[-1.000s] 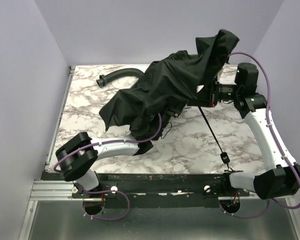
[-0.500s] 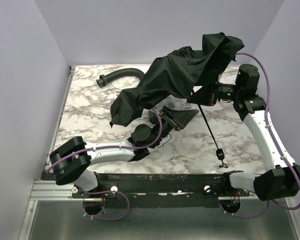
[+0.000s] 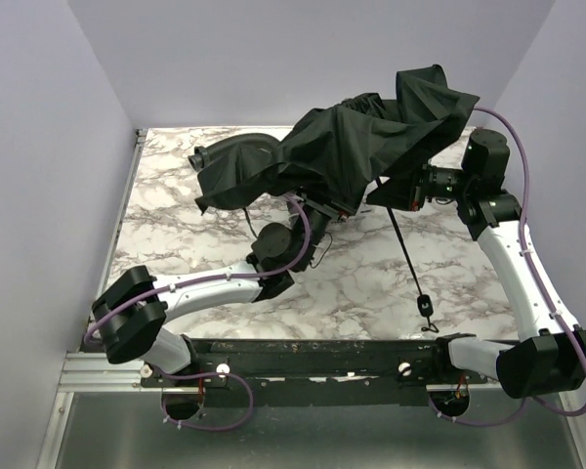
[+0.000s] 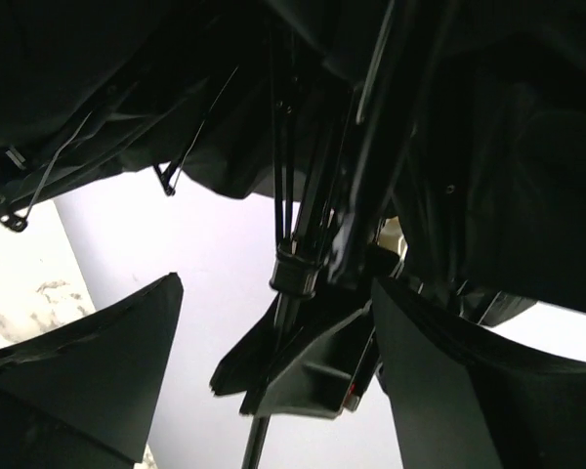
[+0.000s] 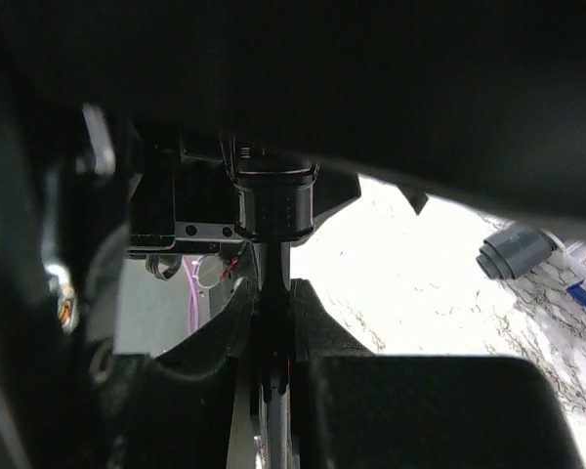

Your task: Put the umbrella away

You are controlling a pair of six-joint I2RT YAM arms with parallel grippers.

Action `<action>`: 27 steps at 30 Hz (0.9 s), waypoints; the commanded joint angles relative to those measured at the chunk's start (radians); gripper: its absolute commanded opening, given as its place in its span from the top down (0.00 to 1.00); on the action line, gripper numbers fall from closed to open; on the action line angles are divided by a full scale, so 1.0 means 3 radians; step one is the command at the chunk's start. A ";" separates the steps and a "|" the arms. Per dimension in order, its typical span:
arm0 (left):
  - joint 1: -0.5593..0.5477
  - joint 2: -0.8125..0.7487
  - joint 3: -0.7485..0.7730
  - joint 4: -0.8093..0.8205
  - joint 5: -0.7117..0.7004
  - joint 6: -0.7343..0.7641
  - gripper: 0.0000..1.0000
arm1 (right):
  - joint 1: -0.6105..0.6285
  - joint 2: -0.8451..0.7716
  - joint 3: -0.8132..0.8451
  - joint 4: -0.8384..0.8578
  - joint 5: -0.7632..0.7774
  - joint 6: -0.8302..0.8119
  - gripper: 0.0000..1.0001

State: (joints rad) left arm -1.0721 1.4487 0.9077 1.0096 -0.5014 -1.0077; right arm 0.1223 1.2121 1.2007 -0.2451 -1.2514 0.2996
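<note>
Your right gripper [image 5: 273,303] clamps the thin shaft of the black fabric compact umbrella [image 3: 371,147]; your left gripper [image 4: 273,293] gapes wide beneath its canopy.

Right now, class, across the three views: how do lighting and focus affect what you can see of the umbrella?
Top external view: evenly lit and sharp, folds of the black umbrella readable, soft shadow on the marble table. Left wrist view: backlit, ribs and fabric mere silhouettes against the bright wall. Right wrist view: canopy almost black, marble beyond blown out white, the near shaft soft.
</note>
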 commanded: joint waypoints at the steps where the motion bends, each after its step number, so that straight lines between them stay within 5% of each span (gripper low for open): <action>1: 0.0041 0.0176 0.0231 0.0189 0.0033 0.0255 0.25 | 0.0007 -0.0081 -0.0029 0.0173 -0.0180 -0.0049 0.99; 27: 0.0163 0.0616 0.0711 0.0090 0.0795 0.0081 0.66 | 0.0008 -0.0057 -0.0004 0.0113 -0.0216 -0.0064 0.99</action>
State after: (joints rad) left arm -1.0340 1.6146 1.0943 1.0401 -0.3649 -0.9649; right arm 0.1177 1.2118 1.1931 -0.2359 -1.2518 0.3130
